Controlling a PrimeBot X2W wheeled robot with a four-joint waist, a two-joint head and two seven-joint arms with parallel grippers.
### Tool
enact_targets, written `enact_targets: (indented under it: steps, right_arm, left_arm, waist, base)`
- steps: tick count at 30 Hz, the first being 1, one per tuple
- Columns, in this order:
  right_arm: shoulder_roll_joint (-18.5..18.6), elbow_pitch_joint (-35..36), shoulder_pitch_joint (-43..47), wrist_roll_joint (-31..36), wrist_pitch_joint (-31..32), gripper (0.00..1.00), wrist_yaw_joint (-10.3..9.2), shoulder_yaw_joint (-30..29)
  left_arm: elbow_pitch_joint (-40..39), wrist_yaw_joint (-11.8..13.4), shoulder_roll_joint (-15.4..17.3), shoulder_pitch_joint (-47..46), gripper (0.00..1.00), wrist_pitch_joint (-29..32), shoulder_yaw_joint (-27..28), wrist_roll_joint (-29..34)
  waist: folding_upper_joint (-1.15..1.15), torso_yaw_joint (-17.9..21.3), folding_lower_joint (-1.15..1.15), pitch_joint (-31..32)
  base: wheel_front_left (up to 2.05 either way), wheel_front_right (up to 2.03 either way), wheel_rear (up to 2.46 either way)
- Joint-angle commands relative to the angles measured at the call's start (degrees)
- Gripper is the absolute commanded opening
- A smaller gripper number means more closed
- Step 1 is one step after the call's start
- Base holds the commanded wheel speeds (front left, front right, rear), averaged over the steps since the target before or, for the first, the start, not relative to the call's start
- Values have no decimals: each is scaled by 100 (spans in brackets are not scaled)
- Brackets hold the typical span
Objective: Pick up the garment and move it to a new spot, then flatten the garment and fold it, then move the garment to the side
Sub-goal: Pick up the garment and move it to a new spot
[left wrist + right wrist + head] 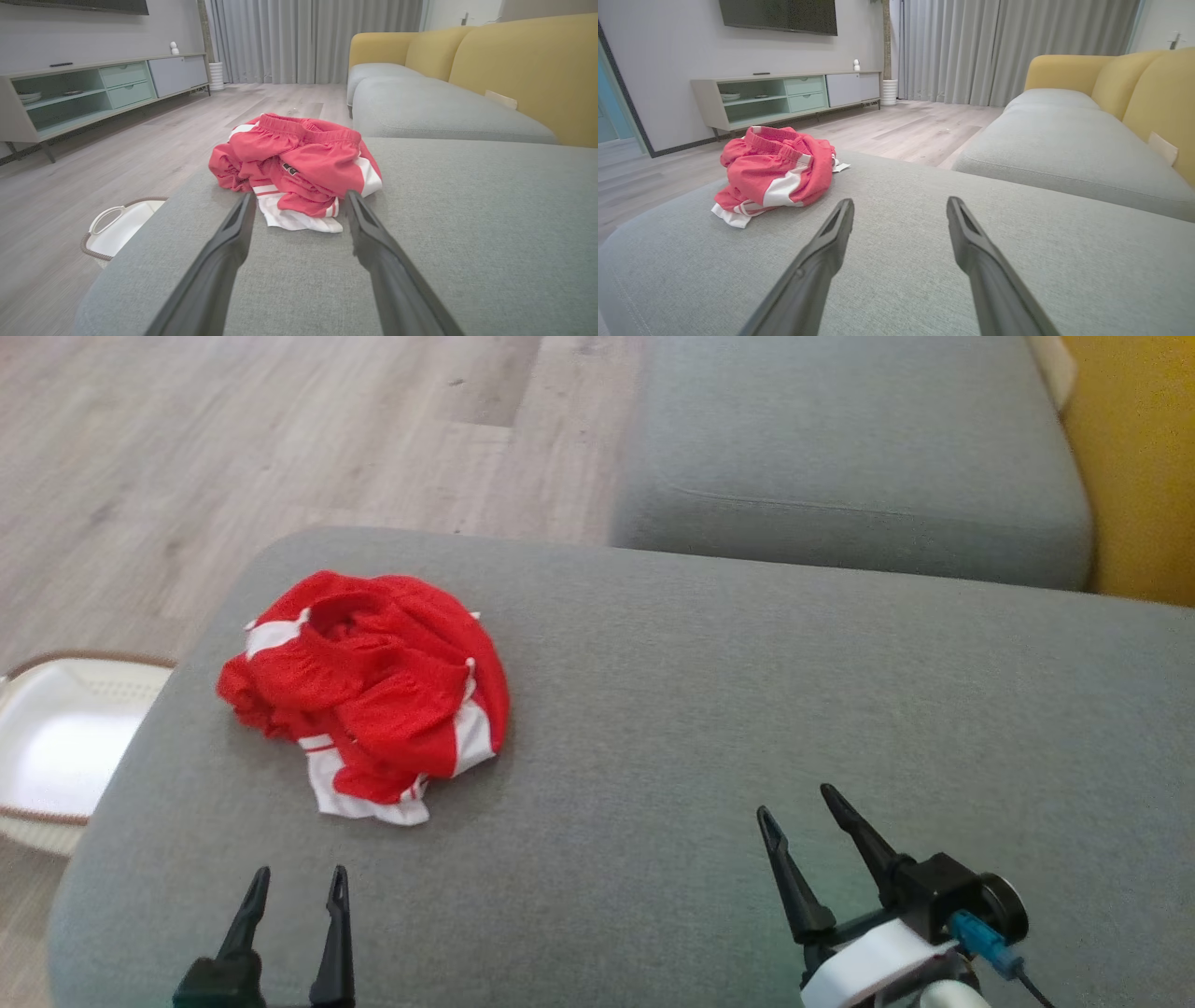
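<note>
- One white basket [56, 747], on the floor at the near cushion's left edge
- One left gripper [300, 873], jaws apart, empty, near the garment
- One garment [373, 700], red with white bands, crumpled on the near grey cushion [747, 709], left part
- One right gripper [795, 800], jaws apart, empty, well apart from the garment
- One far grey cushion [840, 457], beyond, at right

Location type: domestic living room. Identifying features — a sofa [444, 112] with grey seat cushions and yellow backrests [528, 70]; a wall-mounted television [780, 16] above a low media cabinet [784, 95] with open shelves and drawers; floor-length grey curtains [994, 51]; wood-look plank flooring [233, 448]; a white basket [56, 747] on the floor beside the sofa.
</note>
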State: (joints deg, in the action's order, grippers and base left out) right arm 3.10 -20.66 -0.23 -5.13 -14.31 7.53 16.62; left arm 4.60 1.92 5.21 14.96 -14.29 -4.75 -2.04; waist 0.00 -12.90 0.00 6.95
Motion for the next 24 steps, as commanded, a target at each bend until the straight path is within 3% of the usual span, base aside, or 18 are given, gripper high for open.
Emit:
enact_targets:
  steps: [1,12,19,24]
  right_arm:
    - [-22,172,-131,-54,-69,100,-4,117]
    - [-22,182,-94,-71,-69,100,-4,100]
    - [-22,191,-107,-46,-69,100,-4,138]
    - [-11,177,-157,107,-69,100,-4,98]
  left_arm:
    - [-179,-37,3,-244,100,-71,212,59]
    - [-173,-55,7,-232,100,-71,271,92]
    - [-253,-97,58,-275,100,-71,295,119]
    - [-600,-233,256,-887,100,-71,161,272]
  waist:
    - [0,-142,0,8]
    - [0,-511,0,-72]
    - [0,-492,0,-211]
    - [0,-378,0,-468]
  base:
    - [0,0,0]
    - [0,0,0]
    - [0,0,0]
    - [0,0,0]
